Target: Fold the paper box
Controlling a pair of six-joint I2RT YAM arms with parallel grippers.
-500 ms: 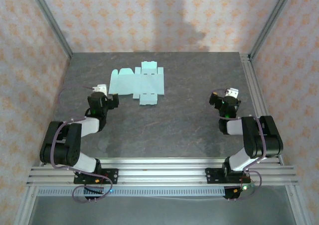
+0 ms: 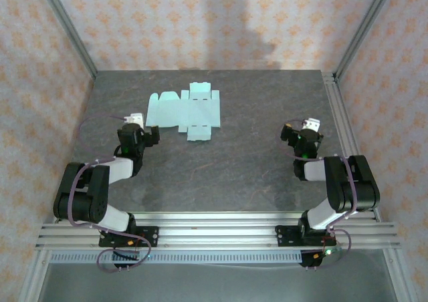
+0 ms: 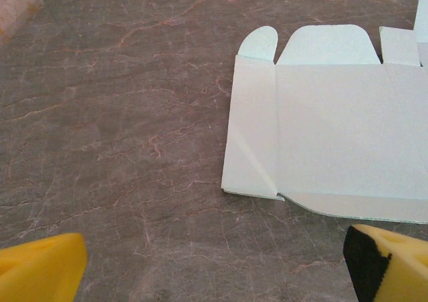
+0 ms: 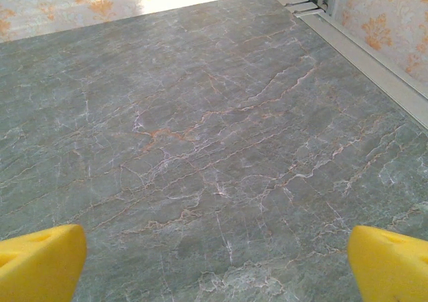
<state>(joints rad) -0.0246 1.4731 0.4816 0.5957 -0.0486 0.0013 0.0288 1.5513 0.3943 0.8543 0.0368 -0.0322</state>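
Paper box [image 2: 184, 111], an unfolded die-cut sheet of matte pale mint card with rounded tabs and creased flaps, lies flat on the dark, veined stone-look table [image 2: 227, 172] just ahead-right of the left gripper [image 2: 136, 123] and well ahead-left of the right gripper [image 2: 309, 127], both with yellow fingers [image 3: 40, 270] spread wide, empty.

No text, label, brand or number can be read anywhere. The paper box [image 3: 334, 135] shows plain pale card marked only by crease lines. The wallpaper [image 2: 200, 21] bears a repeated orange ornament, not letters. The small white block [image 2: 136, 118] on the left arm's wrist may carry a marking, but in the top view it is too small to tell.
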